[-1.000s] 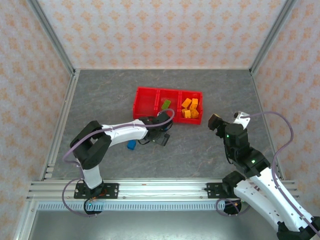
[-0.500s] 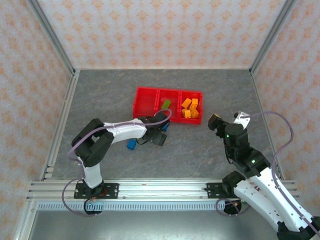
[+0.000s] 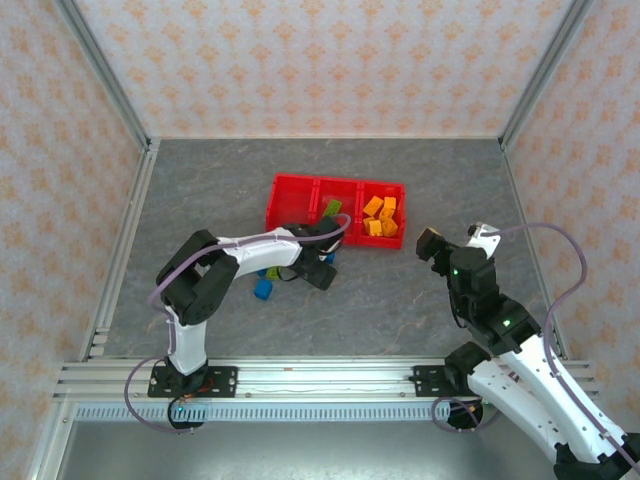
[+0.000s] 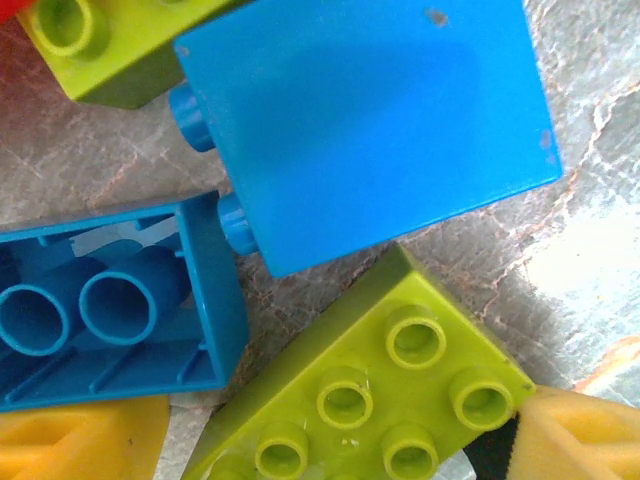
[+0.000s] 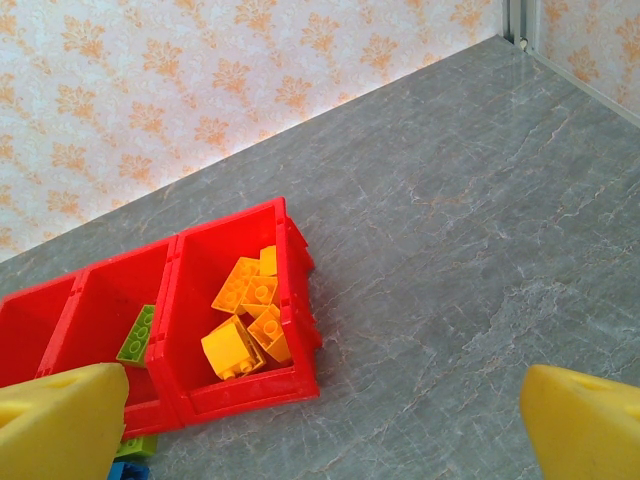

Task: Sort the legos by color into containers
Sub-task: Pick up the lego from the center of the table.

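My left gripper (image 3: 321,266) hangs low over a cluster of legos just in front of the red containers (image 3: 272,214). In the left wrist view a lime green brick (image 4: 372,398), studs up, lies between its yellow fingertips (image 4: 583,436), which stand wide on either side of it. A blue brick (image 4: 360,120) lies on its side beyond it, an upturned blue brick (image 4: 100,310) to the left, another green brick (image 4: 110,40) at the top left. My right gripper (image 5: 320,425) is open and empty, off to the right of the containers (image 5: 292,300).
Several orange-yellow bricks (image 5: 245,320) fill the right bin and a green one (image 5: 135,335) lies in the middle bin. A lone blue brick (image 3: 262,289) sits on the table left of the cluster. Patterned walls enclose the grey table.
The left arm has swung its elbow rightward and its gripper has edged toward the tray, jaws narrowing slightly. The right arm has not moved.
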`<action>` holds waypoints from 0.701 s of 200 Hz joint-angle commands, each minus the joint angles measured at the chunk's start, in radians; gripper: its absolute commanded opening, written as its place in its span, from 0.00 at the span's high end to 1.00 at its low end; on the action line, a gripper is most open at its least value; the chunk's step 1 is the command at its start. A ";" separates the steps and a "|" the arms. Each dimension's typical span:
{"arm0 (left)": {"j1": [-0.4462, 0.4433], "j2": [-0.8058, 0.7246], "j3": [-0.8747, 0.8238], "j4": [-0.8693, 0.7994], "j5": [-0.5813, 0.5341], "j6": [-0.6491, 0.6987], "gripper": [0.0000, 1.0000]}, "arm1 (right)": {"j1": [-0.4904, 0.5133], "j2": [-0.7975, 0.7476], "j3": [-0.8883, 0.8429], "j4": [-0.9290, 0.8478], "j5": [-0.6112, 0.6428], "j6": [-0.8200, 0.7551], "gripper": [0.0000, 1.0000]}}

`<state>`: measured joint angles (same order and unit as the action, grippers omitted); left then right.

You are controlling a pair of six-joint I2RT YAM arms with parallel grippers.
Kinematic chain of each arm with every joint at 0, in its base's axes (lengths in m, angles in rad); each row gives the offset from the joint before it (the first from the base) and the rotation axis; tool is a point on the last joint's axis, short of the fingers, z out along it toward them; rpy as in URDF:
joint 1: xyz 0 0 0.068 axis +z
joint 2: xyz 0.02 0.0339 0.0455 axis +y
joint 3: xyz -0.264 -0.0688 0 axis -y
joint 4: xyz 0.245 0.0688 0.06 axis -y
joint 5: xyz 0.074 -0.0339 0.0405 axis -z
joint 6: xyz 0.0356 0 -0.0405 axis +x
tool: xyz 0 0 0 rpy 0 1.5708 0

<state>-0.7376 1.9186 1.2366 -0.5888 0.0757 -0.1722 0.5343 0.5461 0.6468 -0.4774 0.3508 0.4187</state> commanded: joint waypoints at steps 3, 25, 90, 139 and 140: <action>0.003 0.085 0.024 0.101 0.009 0.045 0.23 | 0.006 -0.002 -0.010 0.016 0.013 -0.009 0.00; 0.003 0.103 0.048 0.098 0.011 0.093 0.23 | 0.006 -0.002 -0.010 0.016 0.014 -0.009 0.00; 0.003 0.146 0.079 0.071 0.019 0.202 0.25 | 0.006 -0.002 -0.011 0.017 0.013 -0.007 0.00; 0.004 0.137 0.104 0.096 0.041 0.205 0.30 | 0.006 -0.002 -0.009 0.013 0.019 -0.005 0.00; 0.003 0.137 0.105 0.096 0.042 0.205 0.31 | 0.006 -0.002 -0.009 0.013 0.020 -0.006 0.00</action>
<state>-0.7322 1.9774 1.3281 -0.6582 0.1040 0.0288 0.5343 0.5461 0.6468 -0.4770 0.3508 0.4191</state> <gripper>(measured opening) 0.719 0.996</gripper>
